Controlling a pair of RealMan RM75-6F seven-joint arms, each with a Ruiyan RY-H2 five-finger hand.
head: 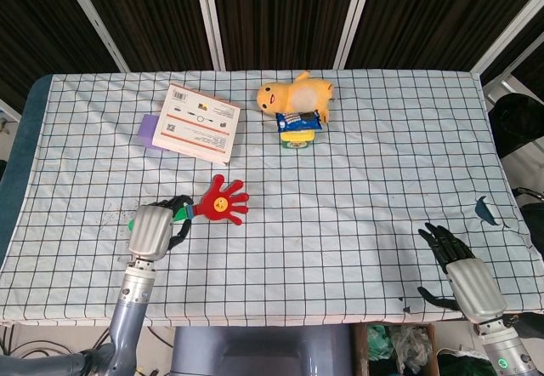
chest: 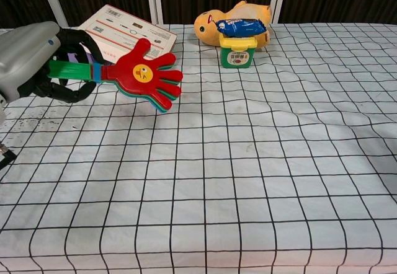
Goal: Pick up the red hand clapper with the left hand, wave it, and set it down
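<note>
The red hand clapper (head: 223, 200) (chest: 146, 75) has a yellow smiley face and a green handle. My left hand (head: 151, 230) (chest: 34, 62) grips that handle and holds the clapper raised above the checked cloth, its red palm pointing right. In the chest view the clapper hangs in front of the white box. My right hand (head: 463, 274) rests at the table's front right corner with its fingers spread and nothing in it; only the head view shows it.
A white box (head: 199, 122) (chest: 126, 37) leans on a purple block (head: 151, 130) at the back left. A yellow duck toy (head: 294, 95) (chest: 231, 17) lies behind a green cup (chest: 237, 53) topped with a blue packet (chest: 239, 26). The checked cloth (head: 357, 180) covers the table.
</note>
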